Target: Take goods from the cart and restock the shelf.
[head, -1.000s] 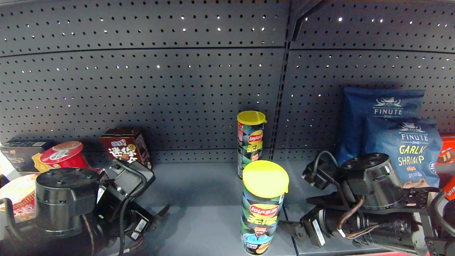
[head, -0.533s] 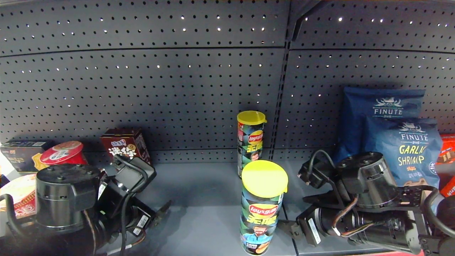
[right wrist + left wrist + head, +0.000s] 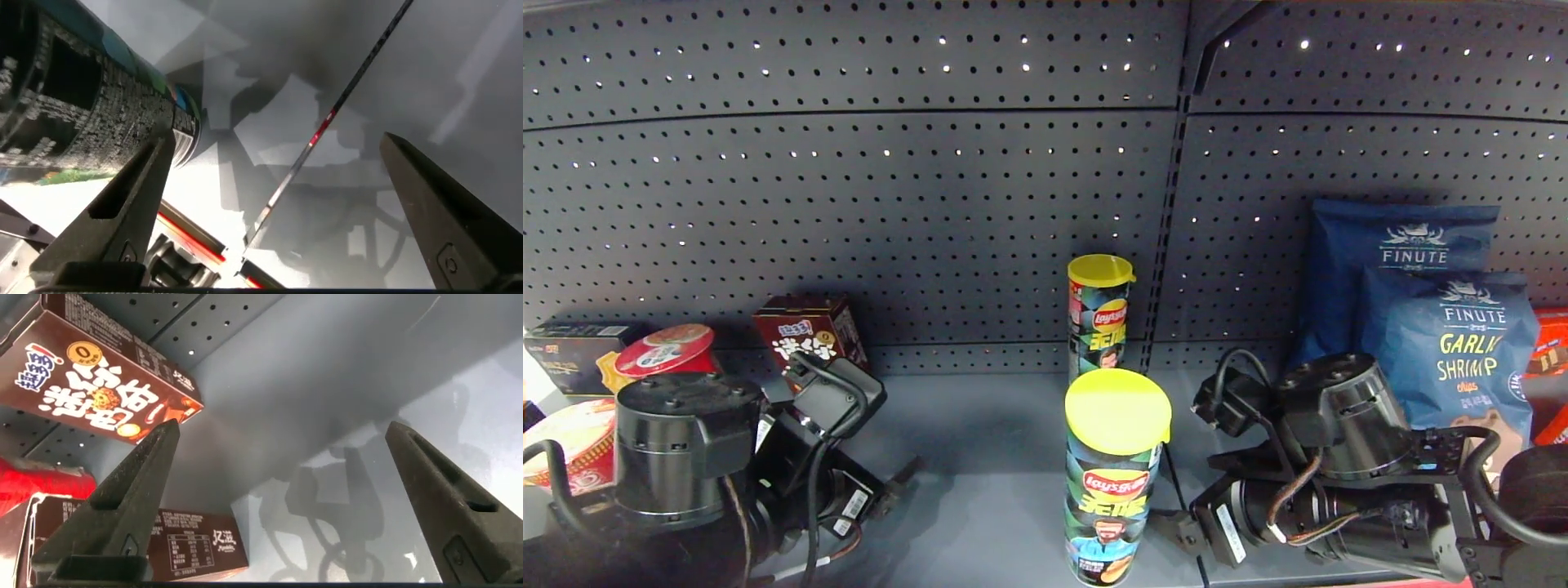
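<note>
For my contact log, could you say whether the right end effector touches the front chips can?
Cannot tell. The head view puts the right end effector beside the front chips can; neither contact nor gap is plain.

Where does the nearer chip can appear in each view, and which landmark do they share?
Head view: nearer chip can stands front centre, before the farther can.
Right wrist view: its side, beside one finger of the right pincer.
Left wrist view: the left pincer faces the brown box instead.
Shared landmark: grey shelf board.
</note>
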`<state>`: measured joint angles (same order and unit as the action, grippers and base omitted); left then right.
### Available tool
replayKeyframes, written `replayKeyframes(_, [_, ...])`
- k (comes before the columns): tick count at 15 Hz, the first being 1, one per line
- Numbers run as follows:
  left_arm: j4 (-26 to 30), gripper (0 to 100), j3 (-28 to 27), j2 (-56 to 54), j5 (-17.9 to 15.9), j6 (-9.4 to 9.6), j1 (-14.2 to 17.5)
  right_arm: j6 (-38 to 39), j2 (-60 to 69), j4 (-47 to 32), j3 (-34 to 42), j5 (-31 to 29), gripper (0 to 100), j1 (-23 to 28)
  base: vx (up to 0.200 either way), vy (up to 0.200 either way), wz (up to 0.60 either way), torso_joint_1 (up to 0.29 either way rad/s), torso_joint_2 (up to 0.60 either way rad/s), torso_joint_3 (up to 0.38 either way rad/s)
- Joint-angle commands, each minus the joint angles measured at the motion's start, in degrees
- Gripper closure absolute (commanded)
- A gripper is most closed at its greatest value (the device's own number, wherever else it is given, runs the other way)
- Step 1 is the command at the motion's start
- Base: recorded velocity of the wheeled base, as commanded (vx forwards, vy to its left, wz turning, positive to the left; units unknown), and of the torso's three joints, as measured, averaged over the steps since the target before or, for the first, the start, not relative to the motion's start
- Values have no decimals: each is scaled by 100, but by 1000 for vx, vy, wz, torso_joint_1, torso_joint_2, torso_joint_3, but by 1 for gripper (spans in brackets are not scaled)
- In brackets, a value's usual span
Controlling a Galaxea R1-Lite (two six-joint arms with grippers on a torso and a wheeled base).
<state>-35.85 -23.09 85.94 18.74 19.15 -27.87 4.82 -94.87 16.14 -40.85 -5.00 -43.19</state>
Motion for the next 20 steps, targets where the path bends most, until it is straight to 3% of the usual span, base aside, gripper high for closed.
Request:
replayKeyframes(1, [-1,0,-47,80,7,1,-35,11,65,-6,51,-1,0,39,0,0,0,0,0,0])
replayKeyframes(5, [26,0,-565,537,16,1,-553,11,311,3,279,8,0,188,0,0,0,0,0,0])
replayKeyframes(8, [8,0,-961,1012,25,-25,-869,2,583,-6,446,43,0,610,0,0,0,0,0,0])
replayKeyframes(11, [8,0,-1303,1328,104,-140,-940,2,706,-6,596,52,0,707,0,0,0,0,0,0])
replayKeyframes(13, [70,0,-1576,1469,403,-395,-949,2,733,-6,622,60,0,716,0,0,0,0,0,0])
replayKeyframes(17, [404,0,-1426,1372,622,-685,-1098,-7,742,-6,622,60,0,777,0,0,0,0,0,0])
replayKeyframes(20, [1186,0,-1268,889,1176,-1528,-1546,-7,794,-6,631,60,0,786,0,0,0,0,0,0])
